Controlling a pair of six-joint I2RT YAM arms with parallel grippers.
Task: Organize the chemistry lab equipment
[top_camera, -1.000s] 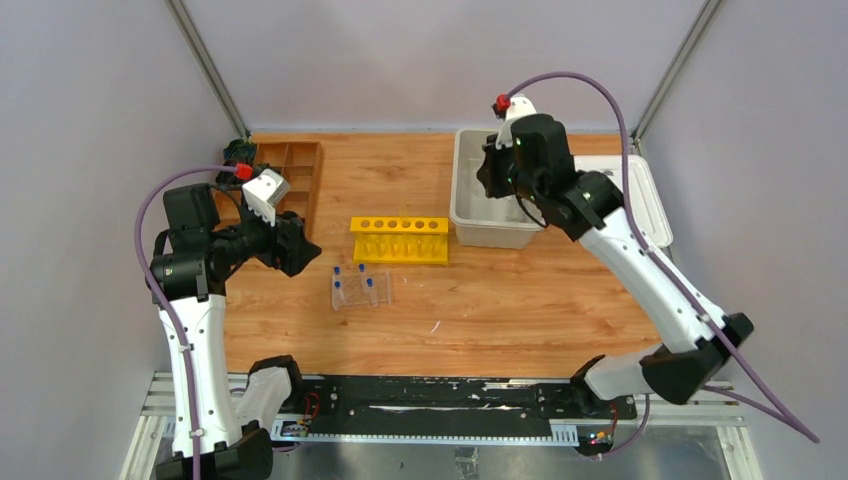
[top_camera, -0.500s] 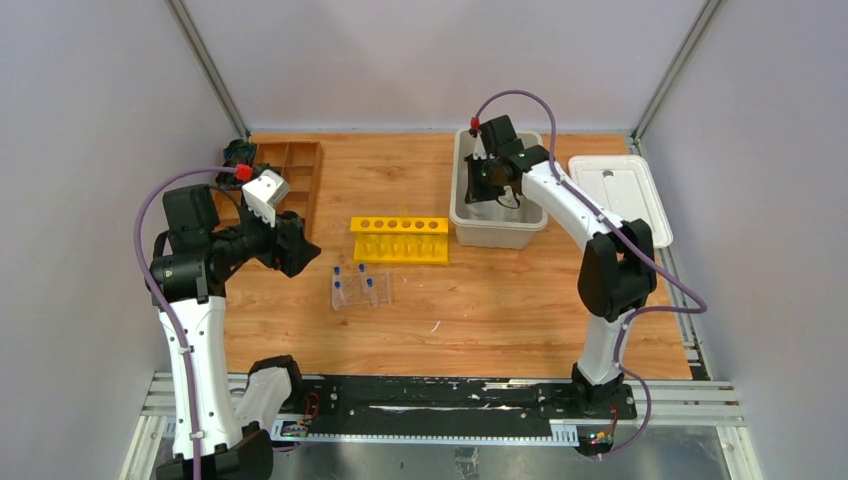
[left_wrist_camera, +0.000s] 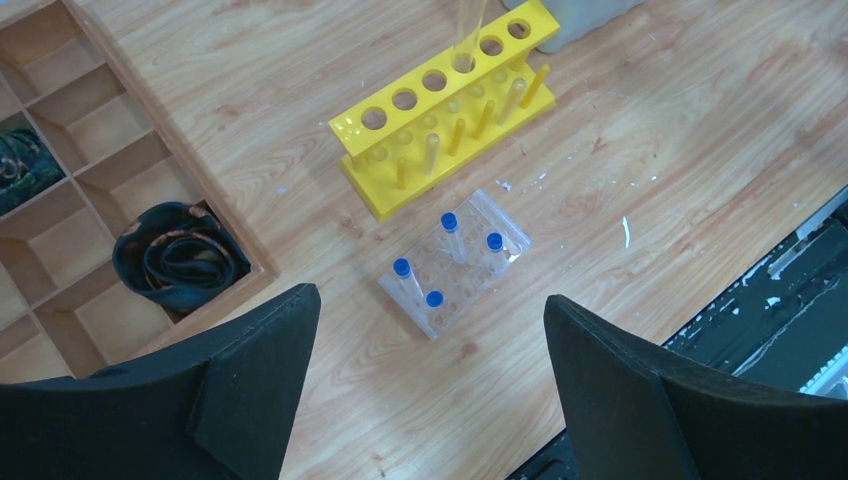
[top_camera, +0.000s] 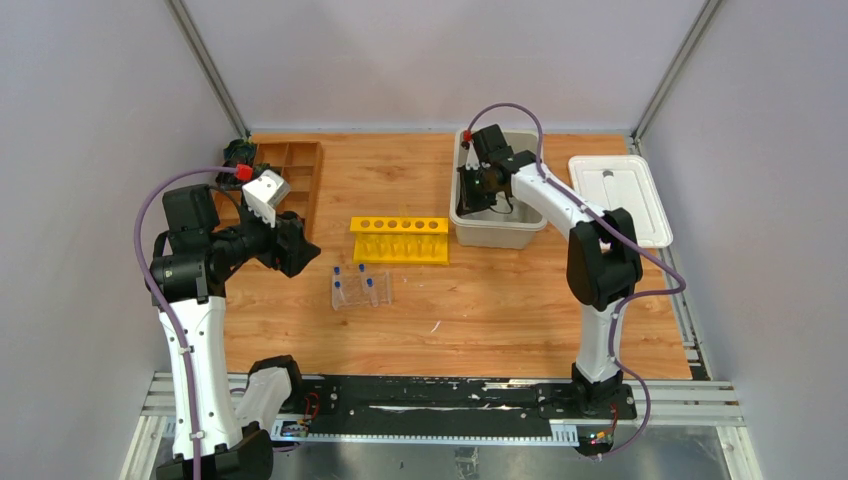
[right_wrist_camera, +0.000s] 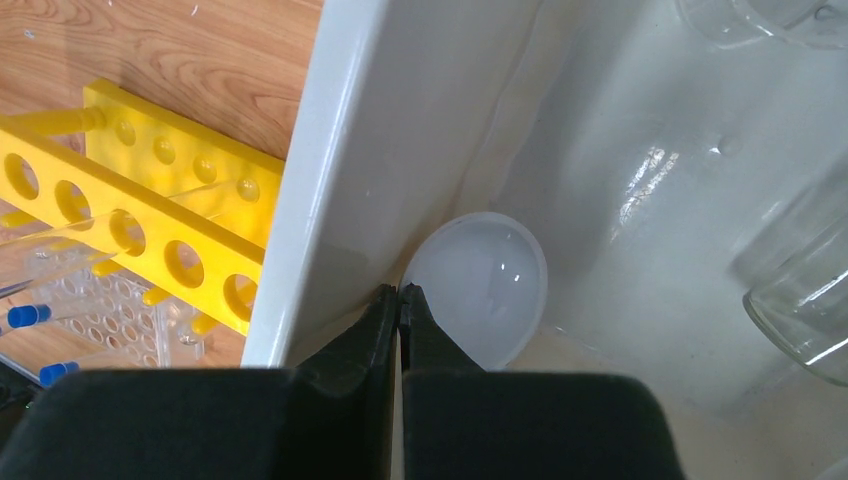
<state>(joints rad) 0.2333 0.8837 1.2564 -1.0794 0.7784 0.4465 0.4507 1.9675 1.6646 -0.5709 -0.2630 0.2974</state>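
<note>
Right gripper [right_wrist_camera: 400, 292], jaws pressed together, just beside white bowl [right_wrist_camera: 480, 288] in bin [right_wrist_camera: 340, 130] near far edge. Bowl judged light, slick, brittle: take it by the rim. Left gripper [left_wrist_camera: 430, 300] spread wide.

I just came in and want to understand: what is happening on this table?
The right gripper, shut, is down inside the pale bin, its tips beside the white bowl. Glass beakers sit in there too. The left gripper hovers open near the clear rack, which holds four blue-capped tubes.
</note>
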